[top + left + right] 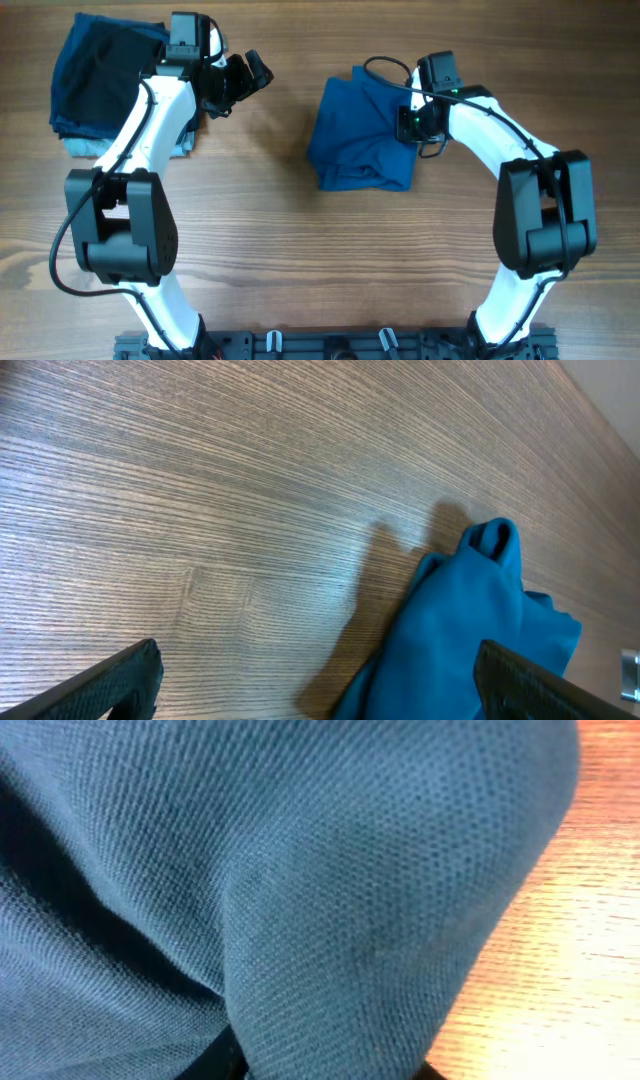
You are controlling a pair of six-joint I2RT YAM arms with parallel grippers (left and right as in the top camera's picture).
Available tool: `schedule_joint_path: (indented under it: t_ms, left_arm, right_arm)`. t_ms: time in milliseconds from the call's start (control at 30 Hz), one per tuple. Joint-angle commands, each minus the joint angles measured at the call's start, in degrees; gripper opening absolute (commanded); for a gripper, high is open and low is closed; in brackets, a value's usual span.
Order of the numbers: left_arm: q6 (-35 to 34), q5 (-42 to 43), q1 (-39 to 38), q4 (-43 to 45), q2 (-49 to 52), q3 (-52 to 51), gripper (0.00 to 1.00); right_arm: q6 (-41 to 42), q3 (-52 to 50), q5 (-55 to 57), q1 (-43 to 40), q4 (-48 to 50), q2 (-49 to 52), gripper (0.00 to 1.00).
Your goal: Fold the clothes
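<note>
Near the middle of the wooden bench (pixel 300 250) lies a medium-blue shirt (pixel 355 140), bunched into a rough, crumpled square. At the shirt's right edge sits the right end effector (pixel 410 125). Its wrist camera sees almost nothing but blue knit cloth, with its two dark fingers (pixel 225 1062) drawn in on a thick fold of it. Left of the shirt and apart from it, the left end effector (pixel 248 78) hangs over bare wood, spread wide with nothing in it. From its wrist view, one peak of the shirt stands up off the bench. Well to the shirt's left rests a black folded garment (pixel 100 70) on a pale grey-blue folded garment (pixel 85 147).
</note>
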Motion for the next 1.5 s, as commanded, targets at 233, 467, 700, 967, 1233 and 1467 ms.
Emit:
schedule_joint_path:
  t_ms: [233,467,700,967,1233,1467]
  left_arm:
    - [0.09,0.87,0.15,0.11,-1.99,0.48,1.0]
    - [0.09,0.87,0.15,0.09,-1.99,0.48,1.0]
    - [0.09,0.87,0.15,0.09,-1.99,0.48,1.0]
    - [0.09,0.87,0.15,0.11,-1.99,0.48,1.0]
    - [0.09,0.87,0.15,0.11,-1.99,0.48,1.0]
    - [0.09,0.9,0.15,0.09,-1.99,0.48,1.0]
  right_arm:
    - [-5.07,5.07,3.34,-1.84,-2.45,-10.36,0.9]
    - [-2.86,4.17,-5.97,-2.01,0.55,-5.05,0.04]
    - [-2.97,4.17,-4.33,-7.93,8.41,8.98,0.04]
    - [-11.89,7.17,-27.74,-9.31,-5.51,-13.53,0.04]
    - [-11.08,-10.93,-27.39,-9.07,-4.28,-14.23,0.04]
    - [5.9,-22.12,-18.71,-12.31,6.8,-8.98,0.04]
